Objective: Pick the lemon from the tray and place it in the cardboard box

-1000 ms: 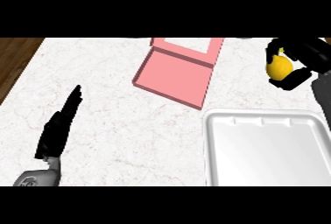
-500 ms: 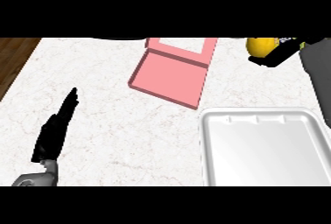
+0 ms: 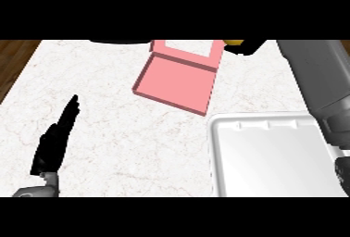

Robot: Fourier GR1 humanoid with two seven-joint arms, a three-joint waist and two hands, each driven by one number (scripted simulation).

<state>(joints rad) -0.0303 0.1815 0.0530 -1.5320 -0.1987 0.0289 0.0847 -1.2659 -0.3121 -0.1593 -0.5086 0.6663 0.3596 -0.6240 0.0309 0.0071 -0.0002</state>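
Note:
Only a sliver of the yellow lemon (image 3: 233, 42) shows at the view's top edge, just right of the pink box's far corner. My right hand (image 3: 249, 46) is curled round it and is mostly cut off by that edge. The grey right forearm (image 3: 313, 78) runs down the right side. The pink open box (image 3: 179, 78) lies at top centre, its flap (image 3: 186, 50) raised at the far side. The white tray (image 3: 273, 157) sits at the lower right with nothing in it. My left hand (image 3: 56, 141) rests open at the lower left, fingers straight.
The white marbled counter (image 3: 116, 106) spreads between the left hand and the box. A strip of dark wooden floor (image 3: 14, 55) shows past the counter's left edge.
The right hand has carried the lemon away from me and leftward, from right of the box to near its far corner. The view has shifted slightly. The left hand stays still.

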